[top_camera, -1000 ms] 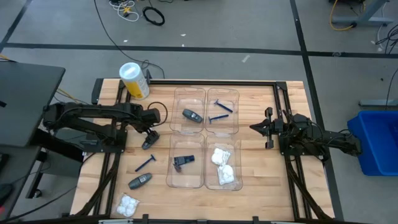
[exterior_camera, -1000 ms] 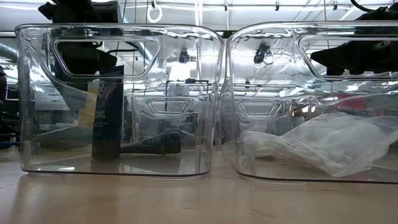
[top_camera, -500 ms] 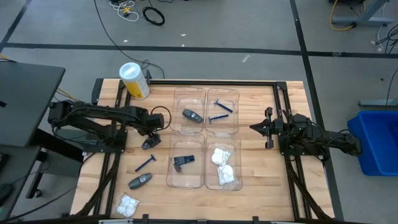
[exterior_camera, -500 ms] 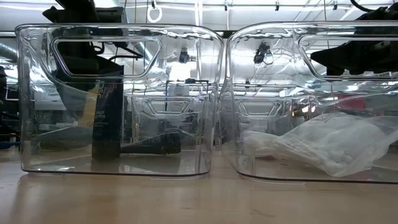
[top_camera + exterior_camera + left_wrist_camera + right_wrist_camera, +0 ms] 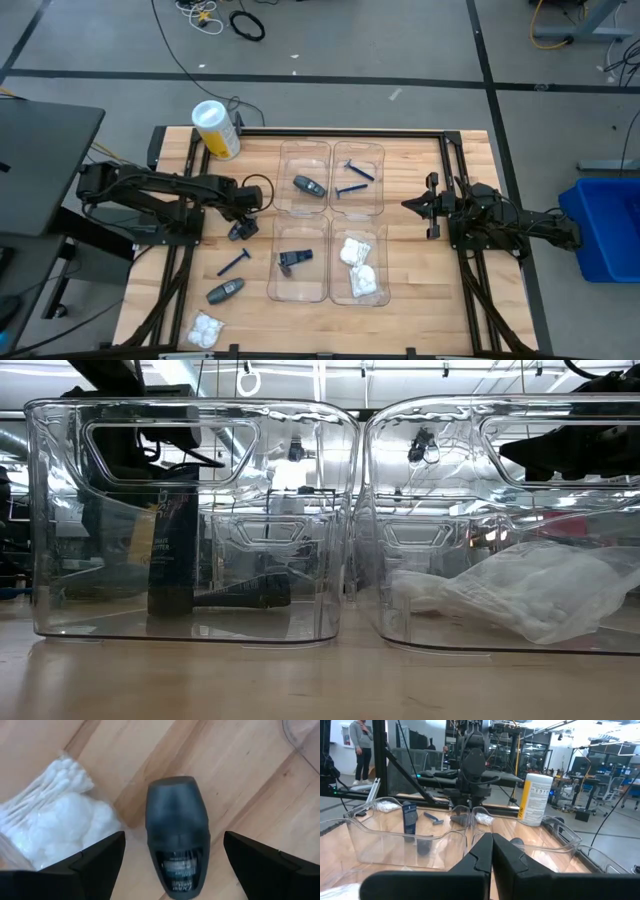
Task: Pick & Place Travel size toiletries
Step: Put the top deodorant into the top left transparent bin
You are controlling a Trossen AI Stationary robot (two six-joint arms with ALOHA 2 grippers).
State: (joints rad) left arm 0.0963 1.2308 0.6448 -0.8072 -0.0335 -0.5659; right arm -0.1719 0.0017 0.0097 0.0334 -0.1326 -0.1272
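Now the left gripper (image 5: 172,865) hangs with fingers wide apart over a dark grey oval tube (image 5: 176,835) on the wooden tabletop (image 5: 240,785); the right gripper (image 5: 492,851) waits, fingers closed together.

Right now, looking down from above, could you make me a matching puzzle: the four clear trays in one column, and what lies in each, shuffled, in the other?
Trays, as placed in the high view:
1. upper left tray
2. upper right tray
3. lower left tray
4. lower right tray

Contents:
a. two blue razors
b. white crinkly packets
c. dark grey oval tube
d. dark toiletry item

Pairs: 1-c, 2-a, 3-d, 4-b.
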